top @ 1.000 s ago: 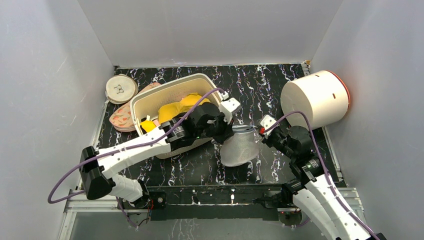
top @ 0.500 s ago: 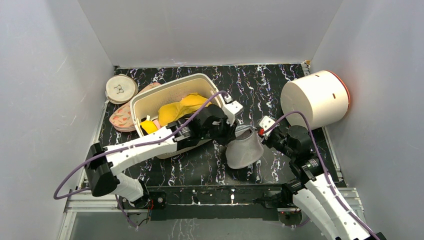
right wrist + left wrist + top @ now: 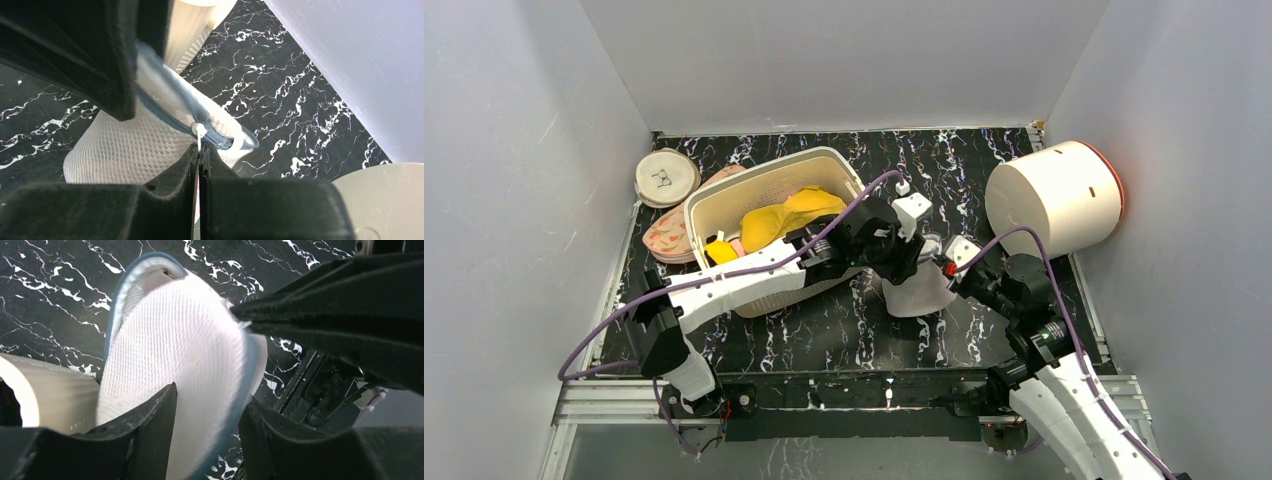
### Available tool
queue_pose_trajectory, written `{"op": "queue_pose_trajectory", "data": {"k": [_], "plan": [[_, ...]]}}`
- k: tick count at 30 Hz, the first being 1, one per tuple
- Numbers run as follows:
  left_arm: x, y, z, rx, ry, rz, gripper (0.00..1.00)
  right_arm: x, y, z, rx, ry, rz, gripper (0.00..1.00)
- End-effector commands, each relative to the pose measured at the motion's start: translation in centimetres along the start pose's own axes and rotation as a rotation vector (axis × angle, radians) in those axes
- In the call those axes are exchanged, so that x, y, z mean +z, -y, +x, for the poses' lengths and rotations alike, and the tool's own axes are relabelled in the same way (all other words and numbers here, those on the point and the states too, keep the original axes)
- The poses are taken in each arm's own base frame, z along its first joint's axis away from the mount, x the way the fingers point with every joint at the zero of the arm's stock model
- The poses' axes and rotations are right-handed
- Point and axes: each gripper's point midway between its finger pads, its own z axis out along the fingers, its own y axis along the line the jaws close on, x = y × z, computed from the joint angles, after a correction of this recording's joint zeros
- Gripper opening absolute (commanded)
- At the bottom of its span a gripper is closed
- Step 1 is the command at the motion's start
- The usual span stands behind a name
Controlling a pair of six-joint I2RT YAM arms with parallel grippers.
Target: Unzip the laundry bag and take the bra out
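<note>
**Top external, then the wrists: zip pull pinched, bag not yet braced**

Top external. Whitish laundry bag (image 3: 919, 292) hangs above the black marbled table (image 3: 824, 330), just right of the cream basket (image 3: 764, 178) and between the two arms. The left gripper (image 3: 911, 262) reaches over it from the basket side, and the right gripper (image 3: 945, 268) meets it from the other. A yellow bra (image 3: 784, 215) lies in the basket. The pale pink bra is not to be made out; I judge it is inside the mesh.

Left wrist. Left jaws stand apart, with the bag's round mesh face and blue-trimmed edge in the gap. Pads do not look pressed into it. Whether either one touches, cannot tell.

Right wrist. Right fingers are closed tight on the white zip pull (image 3: 199, 131), with the slider on the blue zip at the bag's upper rim. How much of the zip is parted, cannot tell.

Step in hand, as I read it: unzipping, early. The next move calls for the left jaws to take a firm hold of the bag wall so it does not drag. The right should then draw the pull round the lid, following the curve rather than tugging straight.
</note>
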Motion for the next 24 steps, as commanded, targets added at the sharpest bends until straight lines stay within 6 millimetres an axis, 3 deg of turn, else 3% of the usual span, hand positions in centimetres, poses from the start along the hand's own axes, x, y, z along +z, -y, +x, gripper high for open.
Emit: {"op": "queue_pose_trajectory", "data": {"k": [1,4,8,12,24], "plan": [[-0.2,-0.3,-2.4,0.029,0.041,-0.022,0.46,-0.1,0.7,-2.7,-0.053,0.105,0.012,0.0],[-0.1,-0.7,-2.9,0.046,0.043,-0.046,0.42,-0.2,0.6,-2.7,-0.055,0.109,0.011,0.0],[-0.7,-1.1,-3.4,0.065,0.054,-0.074,0.17,-0.2,1.1,-2.5,-0.052,0.096,0.036,0.0],[-2.1,-1.1,-3.8,0.072,0.086,-0.074,0.0,-0.2,1.5,-2.0,-0.04,0.072,0.062,0.0],[-7.0,-0.5,-2.6,0.066,0.112,-0.028,0.0,0.0,2.6,-0.4,-0.005,-0.002,0.128,0.0]]}}
